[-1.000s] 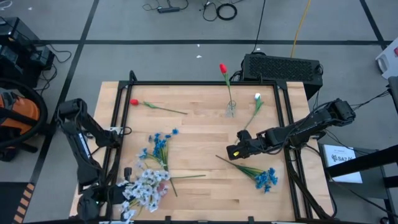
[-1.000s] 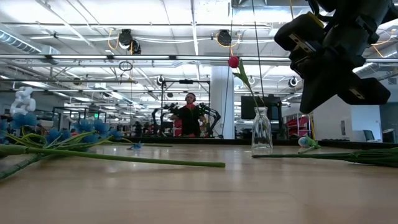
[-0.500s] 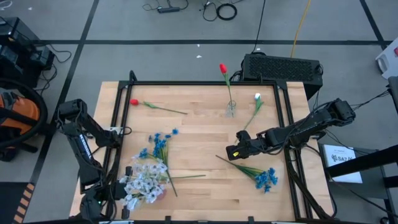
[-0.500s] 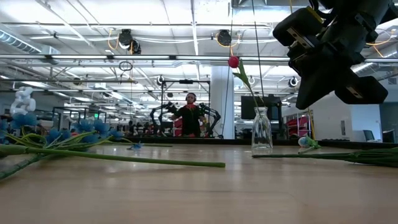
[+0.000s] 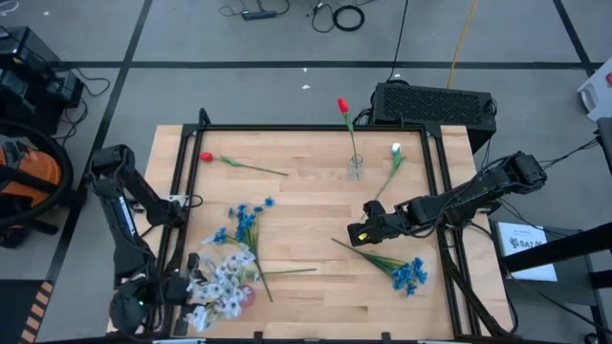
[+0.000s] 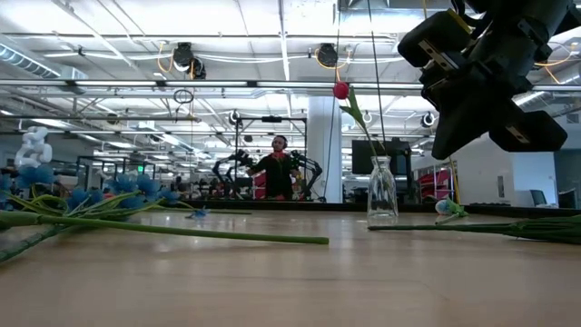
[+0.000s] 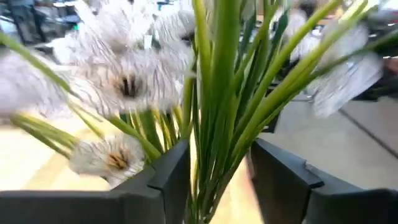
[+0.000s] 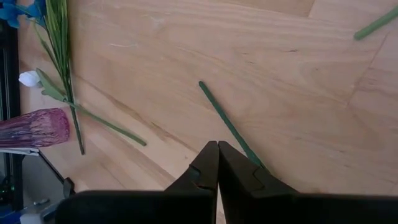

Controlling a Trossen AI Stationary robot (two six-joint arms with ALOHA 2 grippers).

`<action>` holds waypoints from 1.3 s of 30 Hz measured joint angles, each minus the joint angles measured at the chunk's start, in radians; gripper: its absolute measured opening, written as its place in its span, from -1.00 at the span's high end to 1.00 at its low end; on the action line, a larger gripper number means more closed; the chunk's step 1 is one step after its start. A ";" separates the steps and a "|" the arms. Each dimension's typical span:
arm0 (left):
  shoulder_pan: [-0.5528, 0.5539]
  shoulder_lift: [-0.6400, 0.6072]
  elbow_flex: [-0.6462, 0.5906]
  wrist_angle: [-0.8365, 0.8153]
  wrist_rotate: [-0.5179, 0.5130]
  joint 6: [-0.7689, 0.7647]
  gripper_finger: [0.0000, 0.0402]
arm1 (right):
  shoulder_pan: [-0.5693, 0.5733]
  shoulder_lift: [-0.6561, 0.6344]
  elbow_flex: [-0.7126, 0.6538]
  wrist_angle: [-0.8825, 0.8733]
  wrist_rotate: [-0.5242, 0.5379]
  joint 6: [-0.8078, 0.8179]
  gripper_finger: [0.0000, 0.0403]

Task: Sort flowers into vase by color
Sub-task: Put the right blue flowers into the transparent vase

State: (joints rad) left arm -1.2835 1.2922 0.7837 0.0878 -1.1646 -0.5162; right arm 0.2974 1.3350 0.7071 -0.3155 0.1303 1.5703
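The left gripper point(image 5: 170, 291) sits at the near left corner of the table point(image 5: 306, 287), its fingers point(image 7: 168, 177) spread apart with the green stems of the pale white-lavender bunch point(image 5: 222, 282) running up between them; the wrist view shows a gap on either side of the stems, so nothing is being pinched, and the fluffy heads point(image 7: 124, 81) fan out just ahead. That bunch stands upright right in front of the gripper, with a blue cluster point(image 5: 244, 222) just beyond it toward the middle. Over on the right side, the right gripper point(image 5: 356, 234) hovers above the tabletop with its fingers point(image 8: 217, 165) pressed tight together and holding nothing; a loose green stem point(image 8: 230, 127) lies on the wood directly under them. Another blue flower point(image 5: 411, 275) rests near the right edge. The glass vase point(image 5: 355, 170) stands toward the far side with a single red bud point(image 5: 342, 104) rising out of it. A white bud point(image 5: 396, 149) lies just beside the vase, and a second red bud point(image 5: 206, 157) lies at the far left.
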 joint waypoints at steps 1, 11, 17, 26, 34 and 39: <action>-0.006 -0.018 0.000 -0.009 0.020 0.004 0.13 | 0.000 0.000 0.000 0.000 0.000 0.000 1.00; -0.075 -0.202 0.000 -0.231 0.127 -0.003 0.13 | 0.000 0.000 0.000 0.001 0.000 0.015 1.00; -0.088 -0.283 0.000 -0.324 0.221 -0.003 0.13 | 0.000 0.000 0.000 0.001 0.003 0.016 1.00; -0.088 -0.335 0.000 -0.268 0.270 -0.002 0.13 | -0.002 0.000 0.000 0.002 0.081 0.042 1.00; -0.088 -0.359 0.000 -0.244 0.456 -0.003 0.13 | -0.002 0.000 0.000 0.002 0.082 0.054 1.00; -0.088 -0.424 0.000 -0.224 0.535 -0.004 0.13 | -0.002 0.000 0.000 0.005 0.084 0.069 1.00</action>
State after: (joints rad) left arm -1.3712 0.8679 0.7841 -0.1361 -0.6292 -0.5201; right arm 0.2958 1.3346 0.7071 -0.3110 0.2138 1.6393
